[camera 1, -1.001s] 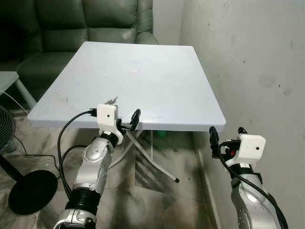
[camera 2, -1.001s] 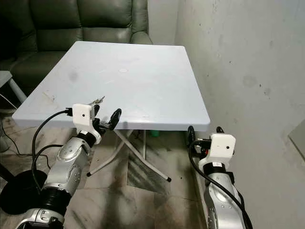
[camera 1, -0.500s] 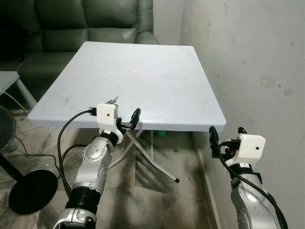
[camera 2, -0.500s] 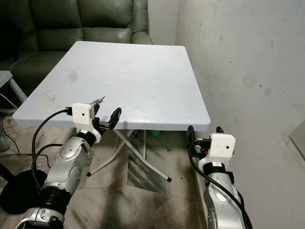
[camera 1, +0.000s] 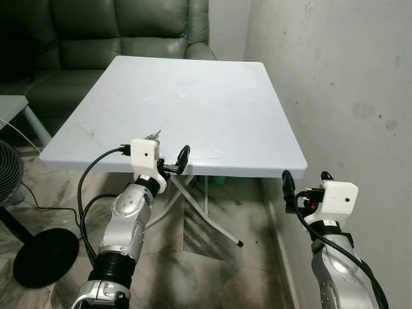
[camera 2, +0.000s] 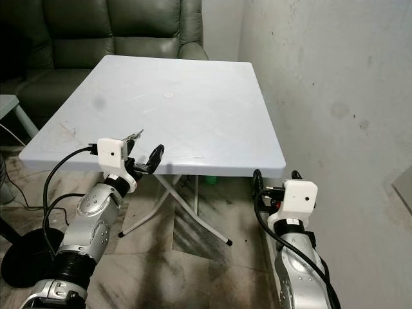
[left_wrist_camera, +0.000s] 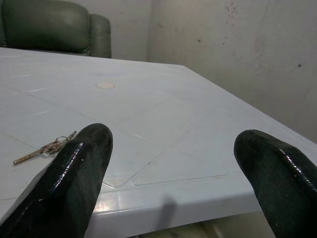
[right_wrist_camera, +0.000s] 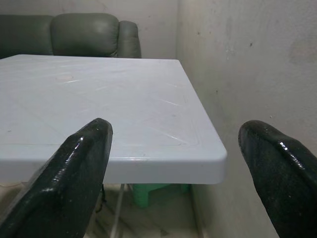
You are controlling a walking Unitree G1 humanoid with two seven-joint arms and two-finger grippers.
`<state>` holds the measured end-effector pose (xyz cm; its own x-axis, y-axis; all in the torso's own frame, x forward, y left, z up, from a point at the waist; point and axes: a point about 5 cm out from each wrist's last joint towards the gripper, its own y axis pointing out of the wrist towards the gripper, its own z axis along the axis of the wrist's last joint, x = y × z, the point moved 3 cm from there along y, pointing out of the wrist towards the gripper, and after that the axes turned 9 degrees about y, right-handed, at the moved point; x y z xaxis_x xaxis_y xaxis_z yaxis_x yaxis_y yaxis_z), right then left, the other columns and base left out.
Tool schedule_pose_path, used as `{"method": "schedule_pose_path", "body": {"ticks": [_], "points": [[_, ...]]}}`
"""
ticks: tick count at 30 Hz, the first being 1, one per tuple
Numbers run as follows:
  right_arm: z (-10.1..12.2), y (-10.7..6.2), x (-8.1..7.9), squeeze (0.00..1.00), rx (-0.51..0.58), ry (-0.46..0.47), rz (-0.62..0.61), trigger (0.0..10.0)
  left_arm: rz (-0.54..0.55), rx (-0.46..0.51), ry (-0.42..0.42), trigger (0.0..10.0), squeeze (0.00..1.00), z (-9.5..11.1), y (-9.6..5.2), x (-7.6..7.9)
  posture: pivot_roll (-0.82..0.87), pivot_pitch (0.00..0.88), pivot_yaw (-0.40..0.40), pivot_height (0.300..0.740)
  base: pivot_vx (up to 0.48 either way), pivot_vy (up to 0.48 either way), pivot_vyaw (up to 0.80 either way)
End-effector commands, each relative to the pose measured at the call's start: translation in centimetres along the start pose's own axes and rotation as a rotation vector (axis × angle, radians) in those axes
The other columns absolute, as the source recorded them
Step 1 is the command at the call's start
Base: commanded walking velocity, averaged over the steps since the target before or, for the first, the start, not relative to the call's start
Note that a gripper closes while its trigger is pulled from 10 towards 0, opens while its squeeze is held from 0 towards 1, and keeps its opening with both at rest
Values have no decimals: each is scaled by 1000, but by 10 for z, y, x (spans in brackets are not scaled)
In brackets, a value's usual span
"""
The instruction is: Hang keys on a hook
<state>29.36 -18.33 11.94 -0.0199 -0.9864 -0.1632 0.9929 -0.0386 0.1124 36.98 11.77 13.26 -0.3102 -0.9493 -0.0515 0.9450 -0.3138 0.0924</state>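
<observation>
Keys (left_wrist_camera: pixel 45 147) are lying flat near the desk's (camera 1: pixel 212 103) front-left edge, just ahead of the left gripper (camera 1: pixel 168 161), spread wide and way closer than the spread right gripper (camera 1: pixel 304 187).

The square white plastic table (camera 1: pixel 212 103) lies open across its top, only a small bunch of metal keys (left_wrist_camera: pixel 45 148) near its front edge, left of centre, hemmed by the grey plaster wall (camera 1: pixel 335 84) at three o'clock and the dark green leather sofa (camera 1: pixel 116 32) at twelve.
</observation>
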Motion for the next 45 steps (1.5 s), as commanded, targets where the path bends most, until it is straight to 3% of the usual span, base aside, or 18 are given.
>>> {"method": "schedule_pose_path", "body": {"ticks": [1,21,45], "points": [[2,2,-3,0,10,2,13,10000,-2,-2,8,10000,0,2,2,-2,-41,0,4,740,0,0,0],[2,1,-3,0,4,4,15,10000,7,-12,-6,10000,0,1,1,-4,-37,0,-3,740,0,0,0],[3,2,-4,0,6,7,20,10000,10,-10,-12,10000,0,2,4,-5,-35,0,-4,740,0,396,0]]}}
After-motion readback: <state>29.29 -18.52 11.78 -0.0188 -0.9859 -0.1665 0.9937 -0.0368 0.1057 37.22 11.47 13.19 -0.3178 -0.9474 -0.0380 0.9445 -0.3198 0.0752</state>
